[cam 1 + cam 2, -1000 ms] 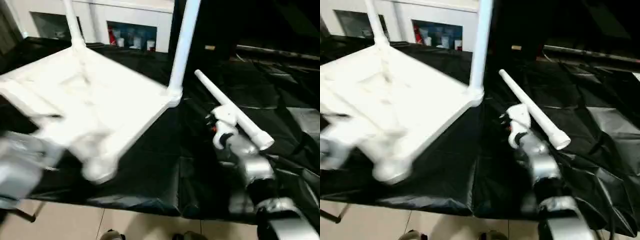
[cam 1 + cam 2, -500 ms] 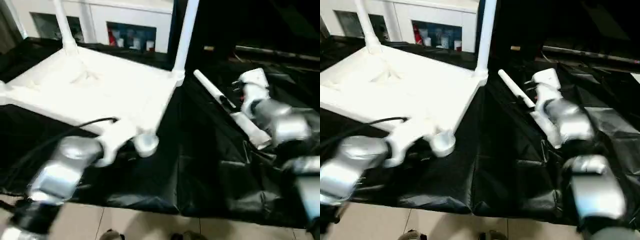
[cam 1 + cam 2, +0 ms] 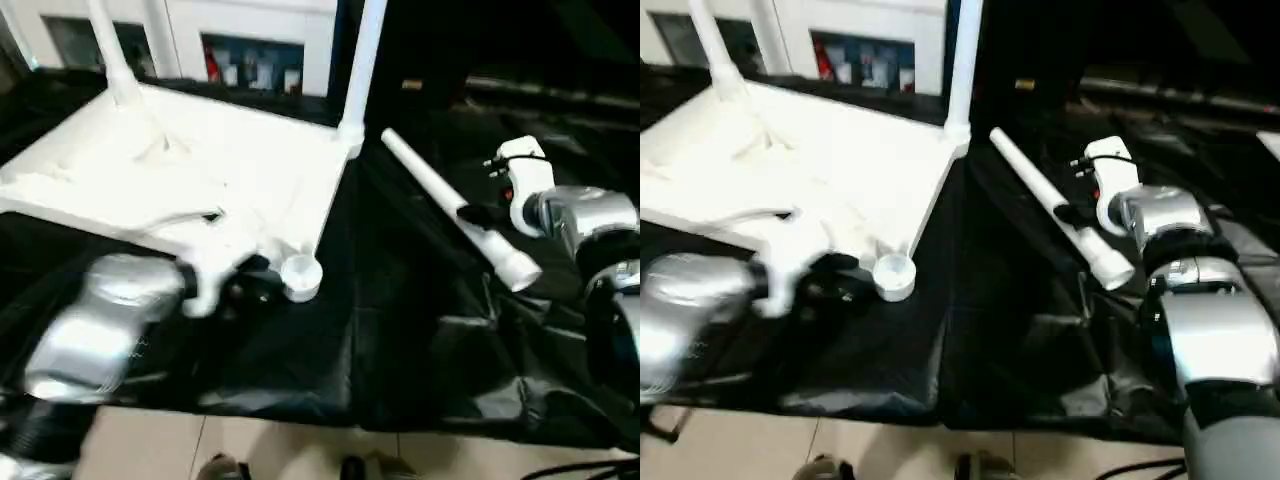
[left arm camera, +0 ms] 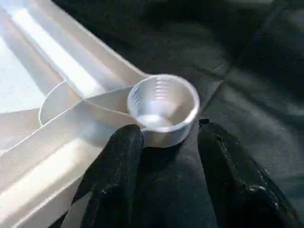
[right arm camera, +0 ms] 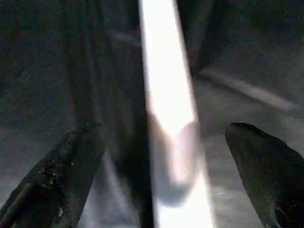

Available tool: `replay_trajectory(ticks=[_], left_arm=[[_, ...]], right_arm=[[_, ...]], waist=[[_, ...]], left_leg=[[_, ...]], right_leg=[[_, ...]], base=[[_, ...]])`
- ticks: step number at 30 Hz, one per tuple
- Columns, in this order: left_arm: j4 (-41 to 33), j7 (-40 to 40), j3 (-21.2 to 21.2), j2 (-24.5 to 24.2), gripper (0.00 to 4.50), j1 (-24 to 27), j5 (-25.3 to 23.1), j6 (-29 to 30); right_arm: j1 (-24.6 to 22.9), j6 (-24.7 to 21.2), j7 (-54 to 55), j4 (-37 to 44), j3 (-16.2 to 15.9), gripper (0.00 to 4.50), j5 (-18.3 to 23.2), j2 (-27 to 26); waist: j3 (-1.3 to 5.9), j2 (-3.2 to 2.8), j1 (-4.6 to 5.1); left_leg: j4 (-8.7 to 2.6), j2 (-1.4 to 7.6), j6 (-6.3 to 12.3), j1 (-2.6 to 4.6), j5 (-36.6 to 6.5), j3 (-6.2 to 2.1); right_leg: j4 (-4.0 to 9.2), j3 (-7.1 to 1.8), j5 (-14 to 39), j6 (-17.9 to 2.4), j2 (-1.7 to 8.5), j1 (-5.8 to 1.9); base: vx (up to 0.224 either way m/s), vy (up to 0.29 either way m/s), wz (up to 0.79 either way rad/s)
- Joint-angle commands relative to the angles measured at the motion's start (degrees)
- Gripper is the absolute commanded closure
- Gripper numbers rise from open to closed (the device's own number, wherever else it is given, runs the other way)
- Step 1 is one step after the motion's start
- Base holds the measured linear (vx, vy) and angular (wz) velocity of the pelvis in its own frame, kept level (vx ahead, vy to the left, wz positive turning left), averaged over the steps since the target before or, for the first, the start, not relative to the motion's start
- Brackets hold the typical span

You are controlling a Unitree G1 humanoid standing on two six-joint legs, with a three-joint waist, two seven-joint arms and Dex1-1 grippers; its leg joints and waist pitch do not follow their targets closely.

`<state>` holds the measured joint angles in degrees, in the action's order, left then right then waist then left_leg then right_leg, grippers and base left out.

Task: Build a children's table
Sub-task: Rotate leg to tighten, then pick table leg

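Observation:
The white tabletop (image 3: 200, 170) lies underside up on the black cloth. Two white legs (image 3: 362, 60) (image 3: 108, 55) stand in its far corner sockets. Its near corner socket (image 4: 164, 107) is empty. My left gripper (image 4: 166, 130) is open, with its black fingertips on either side of that socket's near wall. A loose white leg (image 3: 440, 195) lies on the cloth to the right of the tabletop. My right gripper (image 5: 161, 130) is open, its fingers spread wide with the leg (image 5: 168, 95) running between them. It sits by the leg's middle (image 3: 478, 212).
The black-draped work table (image 3: 400, 340) ends at a front edge just below my arms, with tiled floor (image 3: 250, 440) beyond it. White cabinets (image 3: 250, 40) line the back wall. Wrinkled cloth spreads to the right of the loose leg.
The tabletop's near corner has swung right and settled flat, with my left gripper now at its socket. My right gripper has moved and now has the loose leg between its fingers.

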<state>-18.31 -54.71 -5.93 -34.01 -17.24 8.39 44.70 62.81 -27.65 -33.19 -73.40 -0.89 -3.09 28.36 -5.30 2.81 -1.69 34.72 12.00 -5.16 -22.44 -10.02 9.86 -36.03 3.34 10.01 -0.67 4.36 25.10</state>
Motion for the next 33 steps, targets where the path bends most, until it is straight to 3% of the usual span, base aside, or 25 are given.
replay_trajectory(ticks=[1,2,3,6,13,18,26,33], left_arm=[[-4.03,-1.86,2.00,-1.69,2.28,1.36,3.73,3.16],[-4.39,-2.00,2.19,-1.87,2.28,1.44,4.07,3.47],[-6.01,-2.45,3.24,-2.46,2.28,1.87,5.44,4.80],[-8.56,-2.71,4.89,-3.52,2.28,2.56,7.20,6.94],[-11.88,-2.28,6.84,-4.45,2.28,3.52,10.03,10.05],[-13.22,-1.85,7.98,-5.73,2.28,3.82,11.82,11.55],[-13.80,-1.15,9.16,-5.95,2.28,3.58,13.48,12.32],[-12.57,0.84,9.18,-5.79,2.28,1.89,13.81,10.48]], right_arm=[[0.86,-1.86,-1.82,-1.96,0.14,0.06,-0.71,1.06],[0.86,-1.90,-1.90,-2.19,0.03,0.06,-0.90,1.11],[0.62,-2.15,-2.08,-2.99,-0.88,0.06,-2.06,1.38],[0.69,-2.27,-1.88,-3.96,-2.23,0.06,-3.79,1.51],[1.69,-2.43,-0.64,-4.63,-2.90,0.06,-5.26,1.96],[2.13,-3.41,-0.46,-5.04,-2.78,0.35,-6.10,2.41],[2.45,-3.84,-1.18,-5.28,-2.82,1.02,-6.75,2.63],[1.95,-4.62,-2.01,-5.42,-2.41,1.64,-7.28,2.82]], waist=[[2.98,-0.38,-0.07],[2.98,-0.37,-0.09],[2.46,-0.41,-0.17],[1.84,-0.30,-0.43],[1.07,-0.13,-0.42],[0.68,0.11,-0.40],[0.59,0.34,-0.35],[1.36,0.64,-0.45]], left_leg=[[-3.79,0.41,2.14,0.44,-10.54,0.48],[-3.76,0.42,2.33,0.41,-10.14,0.54],[-3.90,0.44,2.44,0.39,-10.34,0.60],[-3.92,0.54,2.54,0.50,-9.04,0.61],[-4.00,0.61,2.15,0.49,-8.76,0.61],[-3.99,0.54,2.68,0.42,-7.39,0.71],[-4.03,0.59,2.17,0.53,-7.73,0.76],[-3.68,0.61,2.75,0.56,-4.95,0.88]], right_leg=[[3.51,-2.15,7.93,-15.30,2.01,-3.37],[3.46,-2.16,7.48,-15.60,2.01,-3.42],[3.68,-2.15,8.24,-15.75,1.96,-3.26],[3.61,-2.22,8.31,-16.32,2.10,-3.27],[3.56,-2.38,9.58,-16.24,2.42,-3.37],[3.47,-2.46,8.84,-16.33,2.36,-3.35],[3.48,-2.53,9.51,-15.91,2.38,-3.29],[2.90,-2.55,5.53,-16.97,2.38,-3.70]], base=[[0.000,0.000,0.00],[0.000,0.000,0.00],[0.000,0.000,0.00],[0.000,0.000,0.00],[0.000,0.000,0.00],[0.000,0.000,0.00],[0.000,0.000,0.00],[0.000,0.000,0.00]])
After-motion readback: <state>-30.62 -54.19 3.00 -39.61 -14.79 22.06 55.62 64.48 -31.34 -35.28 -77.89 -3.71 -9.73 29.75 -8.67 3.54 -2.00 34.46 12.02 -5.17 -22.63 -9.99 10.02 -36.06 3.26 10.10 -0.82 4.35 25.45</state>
